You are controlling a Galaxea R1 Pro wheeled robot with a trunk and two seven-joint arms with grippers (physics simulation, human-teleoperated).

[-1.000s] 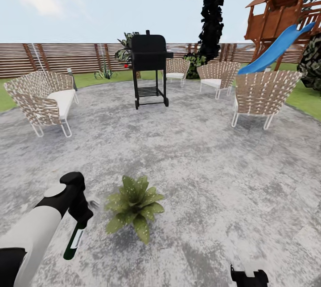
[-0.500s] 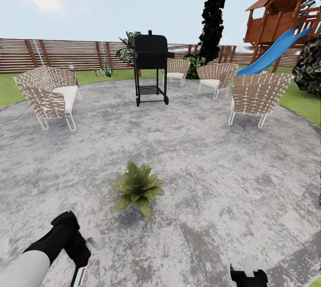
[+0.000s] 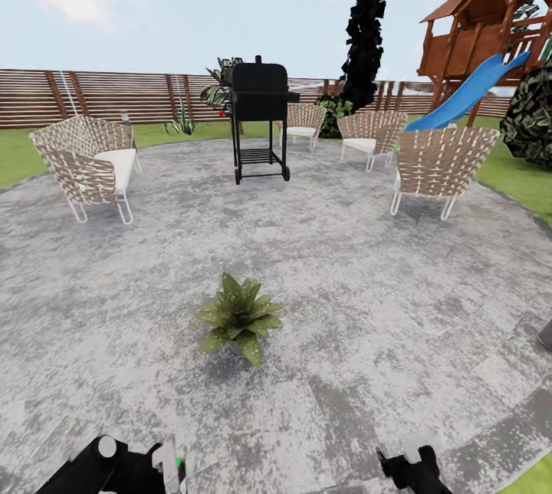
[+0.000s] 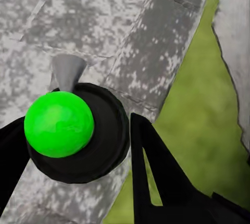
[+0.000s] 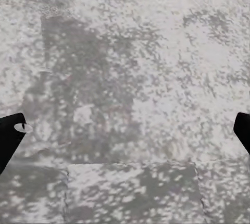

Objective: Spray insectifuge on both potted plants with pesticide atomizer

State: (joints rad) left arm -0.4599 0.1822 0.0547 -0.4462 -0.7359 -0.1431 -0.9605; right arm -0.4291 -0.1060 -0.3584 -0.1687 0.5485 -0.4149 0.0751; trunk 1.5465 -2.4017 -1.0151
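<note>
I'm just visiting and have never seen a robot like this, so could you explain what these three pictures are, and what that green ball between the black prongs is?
It is a simulated wheeled robot with two arms, seen through its own cameras. The big picture comes from its head, looking over a round grey paved patch with one potted plant, woven chairs, a black grill, a wooden fence and a playhouse with a blue slide.

The other two come from cameras near each gripper. The left gripper has its black fingers around the pesticide atomizer, seen end-on: the green ball is a marker, most likely the simulator's sign that it is switched on, the dark round shape behind it is its body, the grey cone beside it probably its nozzle. The right gripper is open, with bare paving between its fingertips.
</note>
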